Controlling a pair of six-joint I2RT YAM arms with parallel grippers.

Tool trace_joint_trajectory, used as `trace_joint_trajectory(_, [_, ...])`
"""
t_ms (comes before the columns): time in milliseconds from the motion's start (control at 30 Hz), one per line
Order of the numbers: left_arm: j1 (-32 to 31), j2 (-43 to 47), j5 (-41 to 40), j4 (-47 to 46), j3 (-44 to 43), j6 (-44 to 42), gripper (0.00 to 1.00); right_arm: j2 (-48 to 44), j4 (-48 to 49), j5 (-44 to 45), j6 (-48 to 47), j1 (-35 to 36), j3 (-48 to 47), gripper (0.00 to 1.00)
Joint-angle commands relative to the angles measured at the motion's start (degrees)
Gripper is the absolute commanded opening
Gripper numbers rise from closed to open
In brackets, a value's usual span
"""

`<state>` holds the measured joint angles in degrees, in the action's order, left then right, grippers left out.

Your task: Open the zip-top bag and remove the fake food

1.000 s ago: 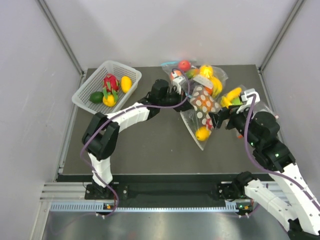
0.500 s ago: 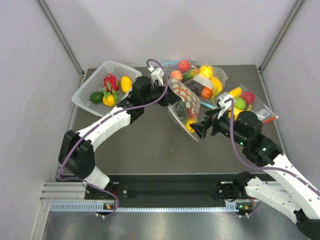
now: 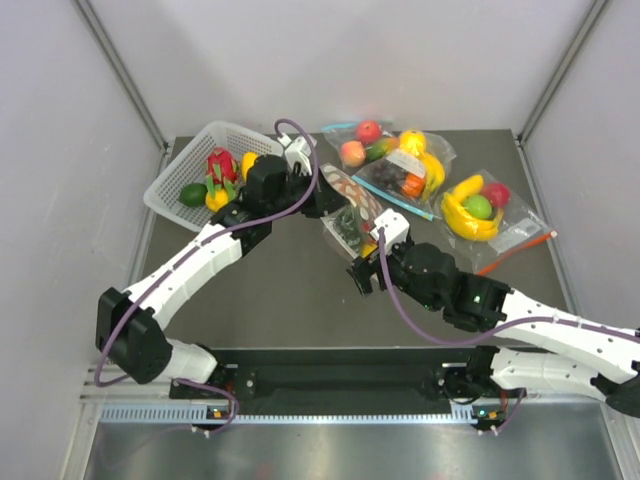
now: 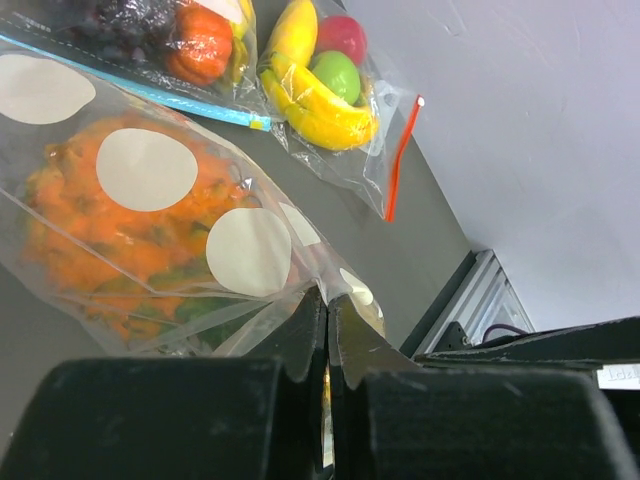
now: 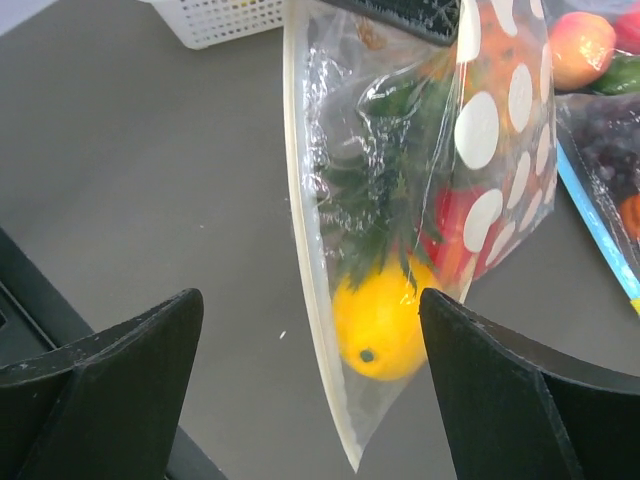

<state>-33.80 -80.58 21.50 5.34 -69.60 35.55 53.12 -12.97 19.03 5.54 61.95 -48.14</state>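
Observation:
The zip-top bag (image 3: 349, 206), clear with white dots, hangs above the mat by one edge from my left gripper (image 3: 320, 196). The left gripper (image 4: 327, 300) is shut on the bag's plastic (image 4: 150, 200). In the right wrist view the bag (image 5: 480, 130) hangs with a corner pointing down. The fake food is inside: a yellow rounded fruit (image 5: 385, 320) at the bottom, a green pineapple crown (image 5: 375, 200) and a red piece (image 5: 455, 225). My right gripper (image 3: 368, 256) is open. Its fingers (image 5: 120, 350) stand apart on either side of the bag's lower corner, not touching it.
A white basket (image 3: 171, 180) with a pink dragon fruit and other fruit stands at the back left. An undotted bag with a blue zip strip (image 3: 400, 165) and one with a red-orange strip holding bananas (image 3: 480, 210) lie at the back right.
My left gripper has carried the dotted bag to the left. My right gripper has followed it leftward and now sits at the bag's lower corner.

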Motion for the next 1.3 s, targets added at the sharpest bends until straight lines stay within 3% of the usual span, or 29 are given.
trace_joint_trajectory(0, [-0.1,4.1,-0.8,-2.0,0.3,0.8,0.0,-0.2,4.3,11.0,0.0,3.4,-2.1,0.87])
trace_joint_trajectory(233, [-0.2,6.0,0.3,-2.1,0.3,2.6,0.0,3.3,6.6,14.7,0.5,5.6,-1.4,0.83])
trace_joint_trajectory(367, [-0.3,7.7,0.1,-1.8,0.7,2.4,0.0,4.9,7.2,13.1,1.0,5.7,-1.3,0.85])
trace_joint_trajectory(633, [-0.2,10.3,1.0,-1.9,1.1,3.6,0.0,9.3,4.2,18.4,0.7,5.7,-3.4,0.87])
trace_joint_trajectory(833, [-0.3,12.2,1.1,-2.3,1.7,3.7,0.0,11.2,5.9,20.7,0.3,6.0,-2.9,0.8])
trace_joint_trajectory(967, [-0.2,12.5,2.3,-2.0,1.7,4.1,0.0,10.9,7.3,24.0,-1.6,6.1,-2.8,0.53])
trace_joint_trajectory(1033, [-0.2,12.7,2.9,-2.0,1.8,4.4,0.0,10.4,8.2,24.8,-3.2,6.0,-2.4,0.45])
trace_joint_trajectory(1100, [-0.3,12.9,2.9,-1.4,1.9,4.1,0.0,9.7,9.2,24.8,-4.0,6.1,-2.2,0.18])
trace_joint_trajectory(1167, [-0.2,13.1,1.9,0.4,2.0,2.6,0.0,8.8,9.4,24.0,-4.9,6.1,-2.1,0.04])
trace_joint_trajectory(1267, [-0.2,13.2,0.8,2.9,2.5,-0.6,0.0,7.2,8.0,20.5,-5.1,6.0,-2.5,0.0])
